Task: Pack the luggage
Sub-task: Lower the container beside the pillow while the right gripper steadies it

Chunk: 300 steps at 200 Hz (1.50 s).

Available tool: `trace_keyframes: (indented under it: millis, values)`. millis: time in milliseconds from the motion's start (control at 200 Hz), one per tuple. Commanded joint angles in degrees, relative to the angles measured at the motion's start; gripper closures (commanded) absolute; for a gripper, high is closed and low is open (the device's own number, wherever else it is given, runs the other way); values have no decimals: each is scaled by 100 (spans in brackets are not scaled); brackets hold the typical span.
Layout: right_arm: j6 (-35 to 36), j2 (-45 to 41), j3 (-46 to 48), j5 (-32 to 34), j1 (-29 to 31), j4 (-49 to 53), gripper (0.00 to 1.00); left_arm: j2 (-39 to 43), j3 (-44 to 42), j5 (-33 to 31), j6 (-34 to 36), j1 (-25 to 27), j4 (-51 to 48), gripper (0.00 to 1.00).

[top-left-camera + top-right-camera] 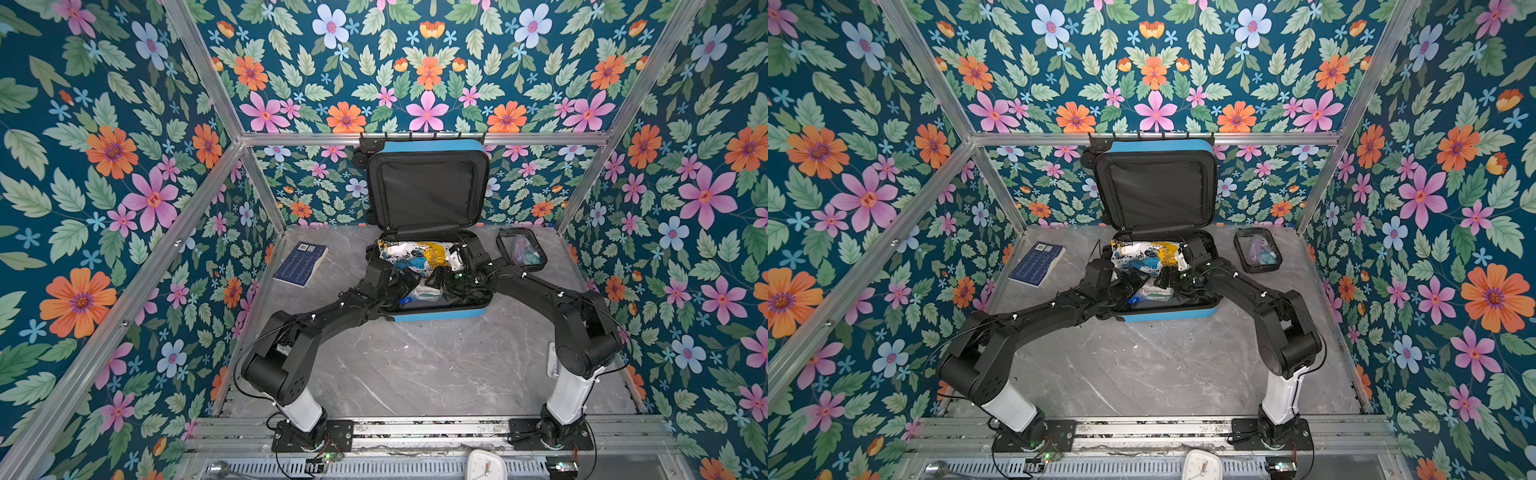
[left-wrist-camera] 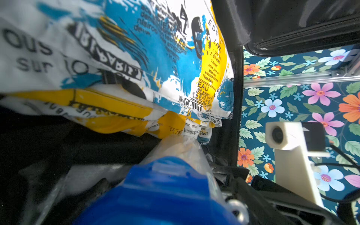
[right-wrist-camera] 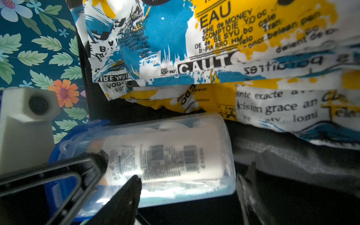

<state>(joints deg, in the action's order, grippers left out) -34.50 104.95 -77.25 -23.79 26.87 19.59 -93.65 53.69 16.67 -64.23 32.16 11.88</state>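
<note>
Both arms reach into the luggage (image 1: pixel 440 314), which lies open at twelve o'clock on the table (image 1: pixel 415 374), its lid upright against the back wall. The step looks like seating the clear blue-lidded container (image 3: pixel 165 155) at six o'clock of the folded printed cloth (image 3: pixel 214 39). The right gripper (image 3: pixel 191 173) is part shut, with it between the fingers. The left gripper (image 1: pixel 409 284) sits at the lid end, jaws too hidden to call. Next, I'd say: back out cleanly, then go for the book (image 1: pixel 301 264) at ten o'clock or the pouch (image 1: pixel 521 249) at two.
</note>
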Motion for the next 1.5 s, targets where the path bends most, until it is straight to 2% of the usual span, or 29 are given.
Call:
trace_keyframes:
  millis: [0, 250, 670, 805, 910, 1170, 1495]
  values:
    - [-18, 85, -2, 76, 22, 155, 23, 120, 119, -84, 88, 1, 34, 0]
    - [-48, 95, -37, 154, 24, 150, 19, 145, 666, -639, 569, 105, -1144, 0]
    - [-55, -17, -121, 226, 16, 196, 10, -83, 1655, -1226, 1281, 493, -2096, 0]
    - [-57, -74, -142, 160, 20, 180, 10, -83, 1851, -1127, 1439, 526, -2115, 3]
    - [-73, 20, -219, -135, 23, 144, 14, -63, 1917, -1075, 1488, 528, -2154, 7]
    - [-141, 145, -264, -426, 20, 68, 21, 84, 2027, -885, 1573, 554, -2147, 5]
    - [102, -453, 52, -89, -747, 611, 10, -250, 2069, -321, 1437, 576, -1758, 4]
